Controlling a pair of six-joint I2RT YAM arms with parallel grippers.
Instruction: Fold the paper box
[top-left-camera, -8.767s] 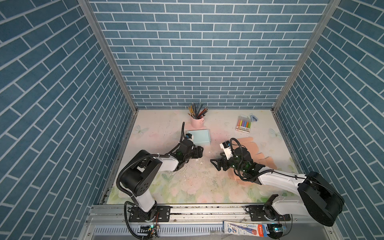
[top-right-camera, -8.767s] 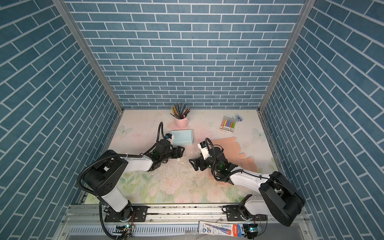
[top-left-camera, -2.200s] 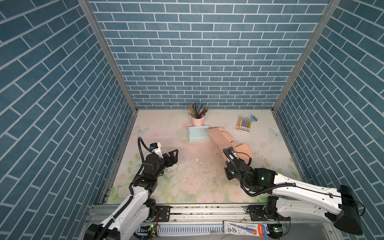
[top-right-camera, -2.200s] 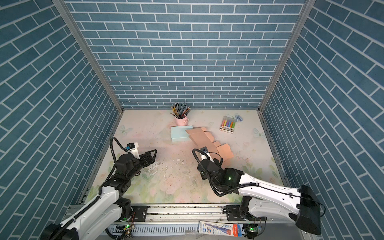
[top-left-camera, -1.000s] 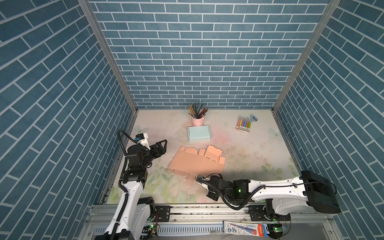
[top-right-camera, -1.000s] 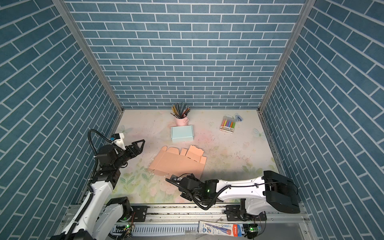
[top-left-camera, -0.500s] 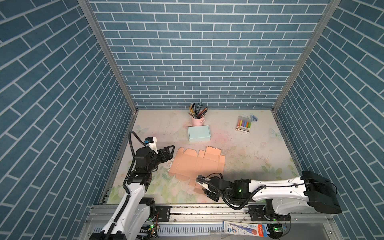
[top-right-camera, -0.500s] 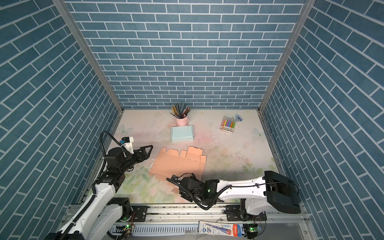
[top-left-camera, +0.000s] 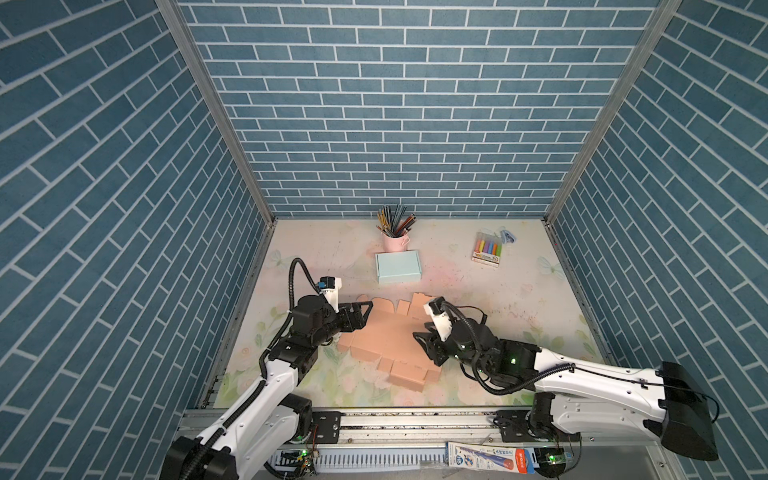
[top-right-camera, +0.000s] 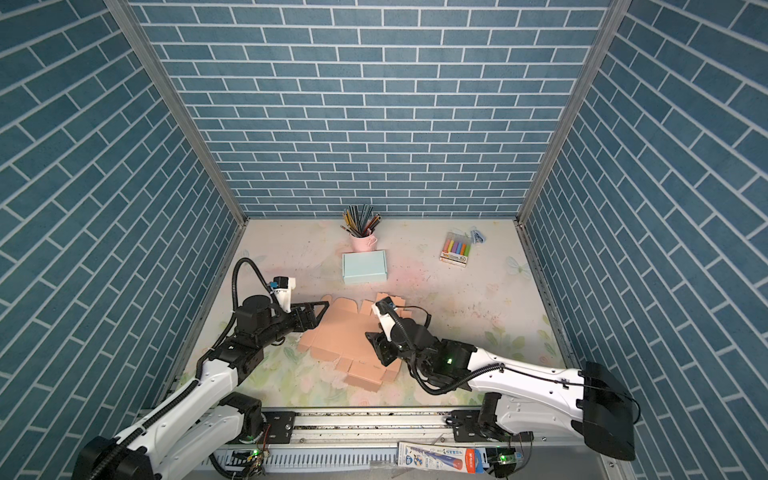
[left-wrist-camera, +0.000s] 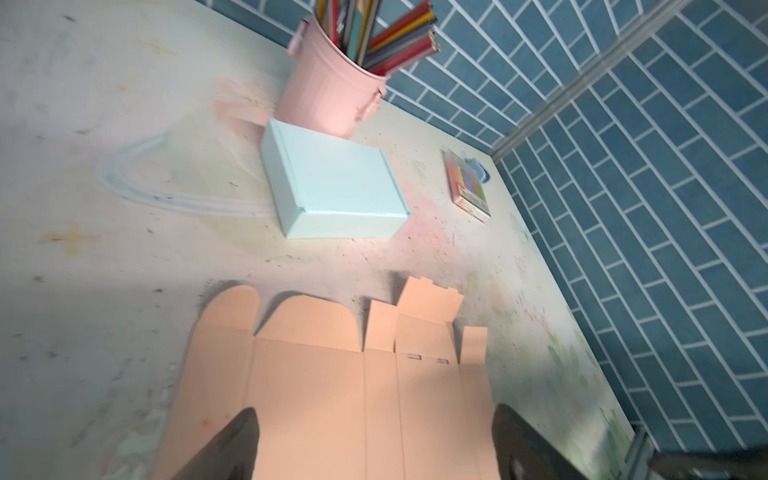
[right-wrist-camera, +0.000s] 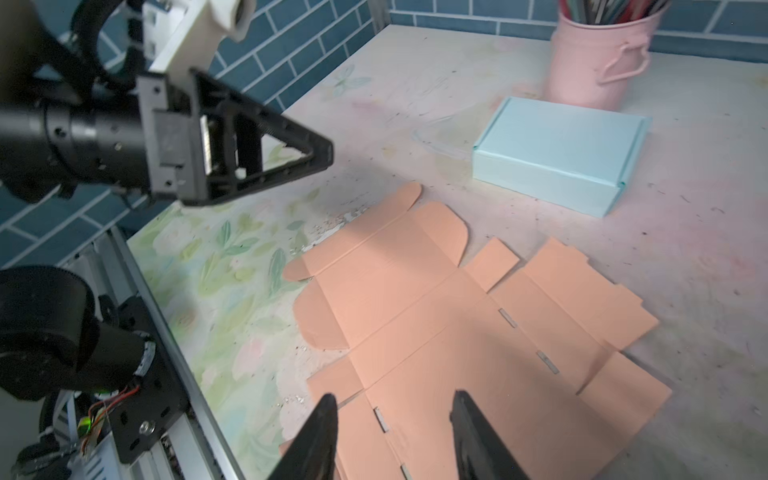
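Observation:
The paper box (top-left-camera: 384, 334) (top-right-camera: 345, 334) is an unfolded salmon-pink blank lying flat on the table's middle, its flaps spread out. My left gripper (top-left-camera: 365, 314) (top-right-camera: 322, 312) hovers open over the blank's far left corner. In the left wrist view its fingers straddle the blank (left-wrist-camera: 332, 395) without touching, the left gripper (left-wrist-camera: 376, 411) holding nothing. My right gripper (top-left-camera: 424, 349) (top-right-camera: 376, 349) hangs open above the blank's right part. In the right wrist view the right gripper (right-wrist-camera: 392, 397) stands apart over the cardboard (right-wrist-camera: 478, 332), nothing between its fingers.
A closed light-blue box (top-left-camera: 398, 267) sits just behind the blank, with a pink bucket of pencils (top-left-camera: 395, 241) behind it. A pack of coloured markers (top-left-camera: 487, 249) lies at the back right. Blue brick walls close in three sides; a metal rail (top-left-camera: 374, 419) runs along the front.
The right gripper went from shut at the blank's front edge to open, and has moved back and right over the blank. The left gripper has moved right to the blank's corner.

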